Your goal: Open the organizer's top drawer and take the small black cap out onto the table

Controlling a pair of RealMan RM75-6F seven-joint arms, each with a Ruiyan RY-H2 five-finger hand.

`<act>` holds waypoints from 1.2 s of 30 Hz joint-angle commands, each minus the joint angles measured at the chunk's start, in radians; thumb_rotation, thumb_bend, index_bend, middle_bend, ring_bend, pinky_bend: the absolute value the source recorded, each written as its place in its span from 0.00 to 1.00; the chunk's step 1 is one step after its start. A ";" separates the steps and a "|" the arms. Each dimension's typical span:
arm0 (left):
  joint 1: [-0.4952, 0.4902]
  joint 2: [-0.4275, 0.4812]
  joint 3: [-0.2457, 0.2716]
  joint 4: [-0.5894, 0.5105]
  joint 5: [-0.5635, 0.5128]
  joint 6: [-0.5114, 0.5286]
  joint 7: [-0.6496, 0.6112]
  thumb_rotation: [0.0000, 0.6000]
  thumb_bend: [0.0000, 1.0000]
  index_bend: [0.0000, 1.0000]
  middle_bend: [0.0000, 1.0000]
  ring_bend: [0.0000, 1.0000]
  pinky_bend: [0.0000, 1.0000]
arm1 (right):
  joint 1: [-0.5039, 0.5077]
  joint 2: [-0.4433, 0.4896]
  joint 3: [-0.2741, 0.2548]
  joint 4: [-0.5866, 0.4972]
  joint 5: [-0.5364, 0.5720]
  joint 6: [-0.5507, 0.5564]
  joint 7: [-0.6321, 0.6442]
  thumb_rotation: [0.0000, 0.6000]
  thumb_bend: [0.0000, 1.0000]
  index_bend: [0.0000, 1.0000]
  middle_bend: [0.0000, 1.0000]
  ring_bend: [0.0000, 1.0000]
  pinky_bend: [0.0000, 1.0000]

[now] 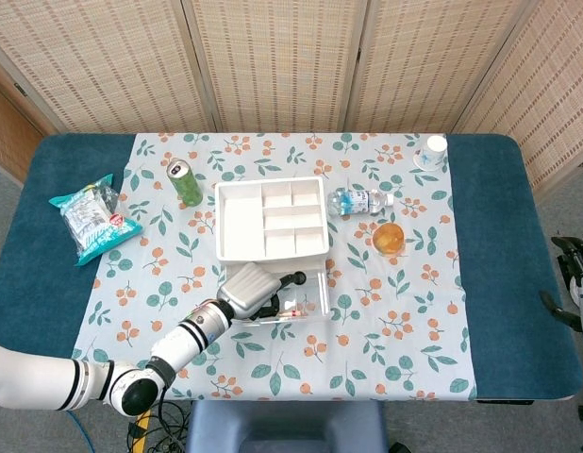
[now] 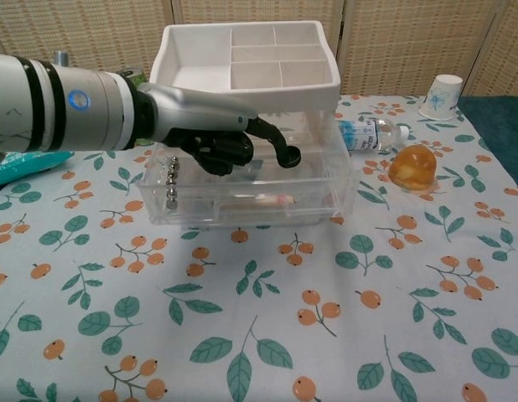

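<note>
Clear glossy plastic drawer (image 2: 251, 188) under a matt white plastic tray (image 2: 242, 59); printed cloth covers the counter (image 2: 326, 318); woven reed screens (image 1: 273, 57) behind.

green can (image 1: 186, 181), snack bag (image 1: 91, 219), water bottle (image 1: 359, 200), paper cup (image 1: 434, 149)

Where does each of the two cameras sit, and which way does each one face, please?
Head view: high above the near edge, looking steeply down on the whole table; left arm and left hand show, right hand at the edge.
Chest view: low, facing forward across the tablecloth at the organizer; only the left hand.
Shared: organizer, open drawer, left hand.
</note>
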 commanded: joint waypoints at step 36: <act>0.080 0.063 0.039 -0.108 0.133 0.129 0.032 0.19 0.99 0.28 1.00 1.00 1.00 | -0.004 -0.001 0.001 -0.021 -0.006 0.014 -0.017 1.00 0.26 0.16 0.21 0.18 0.23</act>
